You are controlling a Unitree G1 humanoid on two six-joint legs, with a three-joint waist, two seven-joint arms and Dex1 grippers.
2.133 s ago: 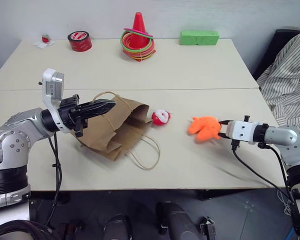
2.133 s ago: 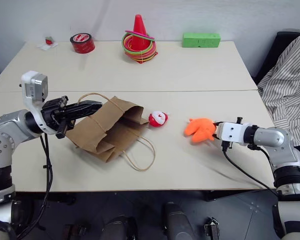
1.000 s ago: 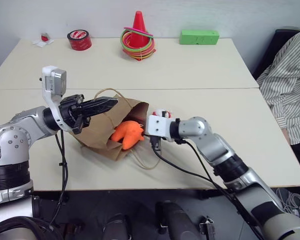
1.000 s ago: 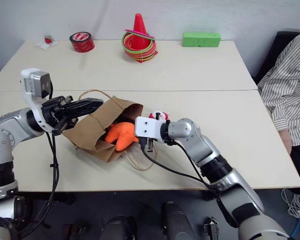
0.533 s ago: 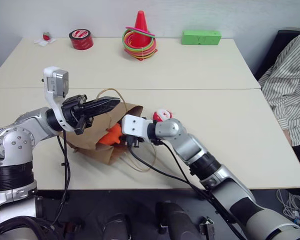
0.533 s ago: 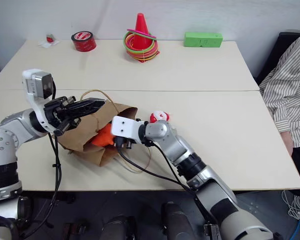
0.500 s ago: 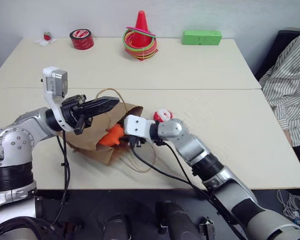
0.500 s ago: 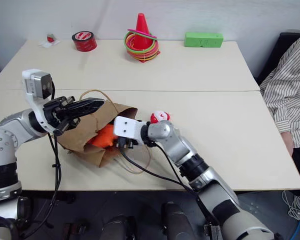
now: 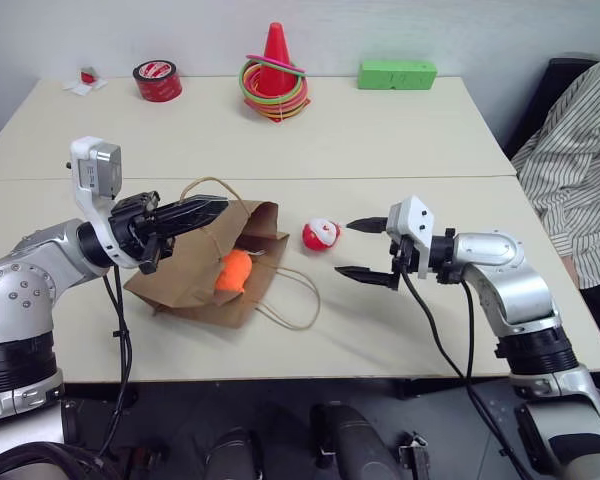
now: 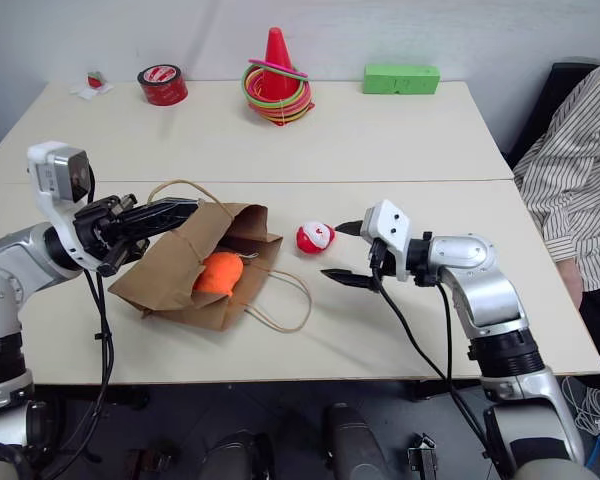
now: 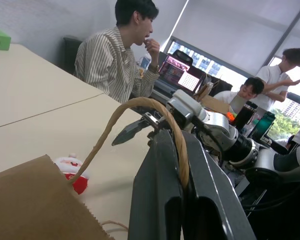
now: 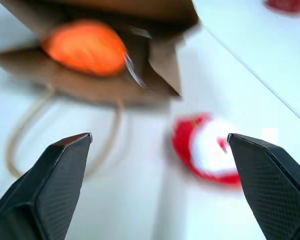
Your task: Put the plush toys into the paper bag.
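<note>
Two plush toys are here: the orange plush toy (image 9: pixel 233 270) sits inside the mouth of the paper bag (image 9: pixel 185 283), and the red-and-white plush toy (image 9: pixel 321 235) lies on the bench (image 9: pixel 400 140) just beside the bag's opening. There is one bag, lying on its side, one handle loop (image 9: pixel 290 300) trailing flat on the bench. The left pincer (image 9: pixel 202 211) reaches in roughly level from the left and is clenched on the bag's upper handle (image 11: pixel 140 107), lifting that edge so the mouth gapes. The right pincer (image 9: pixel 368 250) hovers just right of the red-and-white toy, pointing at it, spread wide and holding nothing, forearm stretched low over the bench. At the far edge stand one red cone with rings (image 9: pixel 274 70), one tape roll (image 9: pixel 157 81) and one green block (image 9: pixel 397 73).
</note>
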